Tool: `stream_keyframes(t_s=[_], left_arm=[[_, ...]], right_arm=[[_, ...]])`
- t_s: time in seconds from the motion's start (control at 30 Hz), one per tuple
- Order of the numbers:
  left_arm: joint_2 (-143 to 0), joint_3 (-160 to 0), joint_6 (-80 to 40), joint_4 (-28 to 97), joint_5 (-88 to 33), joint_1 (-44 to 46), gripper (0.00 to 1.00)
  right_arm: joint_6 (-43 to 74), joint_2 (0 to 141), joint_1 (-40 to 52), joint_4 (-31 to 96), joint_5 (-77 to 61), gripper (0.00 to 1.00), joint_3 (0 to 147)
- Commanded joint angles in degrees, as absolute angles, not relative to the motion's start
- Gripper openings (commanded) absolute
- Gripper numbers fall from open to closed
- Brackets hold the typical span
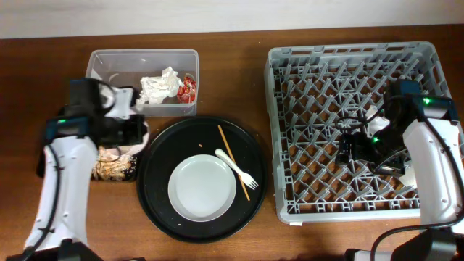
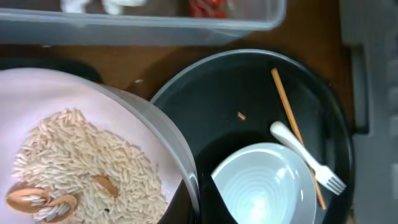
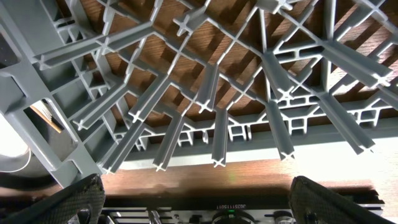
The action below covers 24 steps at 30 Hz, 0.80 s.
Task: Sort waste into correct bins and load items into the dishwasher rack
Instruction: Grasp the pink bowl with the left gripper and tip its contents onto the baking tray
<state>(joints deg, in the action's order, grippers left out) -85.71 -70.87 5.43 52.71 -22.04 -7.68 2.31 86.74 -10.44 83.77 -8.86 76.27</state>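
My left gripper [image 1: 125,134] [image 2: 199,202] is shut on the rim of the cream bowl [image 2: 124,118], which holds rice-like crumbs and beige scraps [image 2: 81,162]. In the overhead view the arm hides most of the bowl. More scraps [image 1: 109,168] lie below it in the shallow black tray [image 1: 136,176]. The pale plate [image 1: 203,187] [image 2: 267,186], white fork [image 1: 238,167] [image 2: 308,158] and thin wooden chopstick [image 1: 233,161] [image 2: 292,124] lie on the round black tray [image 1: 188,138]. The clear tub [image 1: 145,58] holds the napkin [image 1: 159,87] and red wrapper [image 1: 188,87]. My right gripper [image 1: 355,148] [image 3: 205,199] is open and empty above the grey rack [image 1: 348,65].
The rack's upright pegs [image 3: 217,124] stand close in front of the right gripper. Pale items [image 1: 371,119] by the right arm in the rack are partly hidden. The tub's front wall [image 2: 143,22] is just beyond the bowl.
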Motion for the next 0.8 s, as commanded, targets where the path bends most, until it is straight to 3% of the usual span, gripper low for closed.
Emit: stream_keyframes(t_s=[0.0, 0.37, 0.77], left_arm=[[-84.86, -71.18, 13.54, 52.01, -40.16, -15.53, 0.00], [-96.49, -70.28, 20.45, 51.55, -65.14, -28.64, 0.00], [-96.75, -58.39, 26.94, 44.12, -87.53, -39.77, 0.01]], right_arm=[[1.72, 86.61, -10.09, 83.83, -8.36, 0.98, 76.38], [1.72, 86.61, -10.09, 84.03, -8.36, 0.98, 76.38], [1.72, 86.61, -10.09, 84.12, -8.36, 0.98, 76.38]])
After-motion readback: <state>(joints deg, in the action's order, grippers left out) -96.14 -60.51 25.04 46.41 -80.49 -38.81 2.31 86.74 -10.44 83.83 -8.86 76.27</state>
